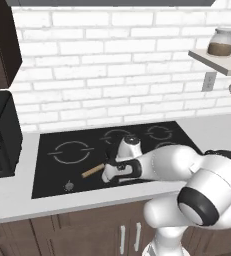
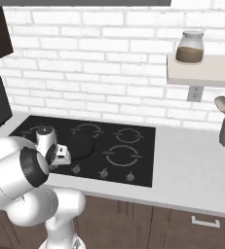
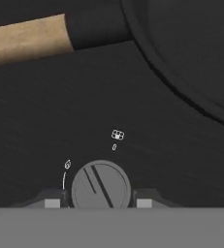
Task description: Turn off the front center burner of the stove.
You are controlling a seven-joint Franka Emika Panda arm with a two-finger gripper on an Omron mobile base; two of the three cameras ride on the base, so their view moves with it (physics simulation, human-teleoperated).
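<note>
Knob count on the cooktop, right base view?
3. All sit in a row along the stove's front edge: left knob, middle knob, right knob. The arm covers the row's left end, so more may be hidden.

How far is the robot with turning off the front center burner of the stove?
Done: the arm has reached the stove, and the gripper sits over a grey knob, one fingertip on each side. In hand: gripping it; contact cannot be told. Left: turning the knob. The skillet with its wooden handle lies just beyond.
</note>
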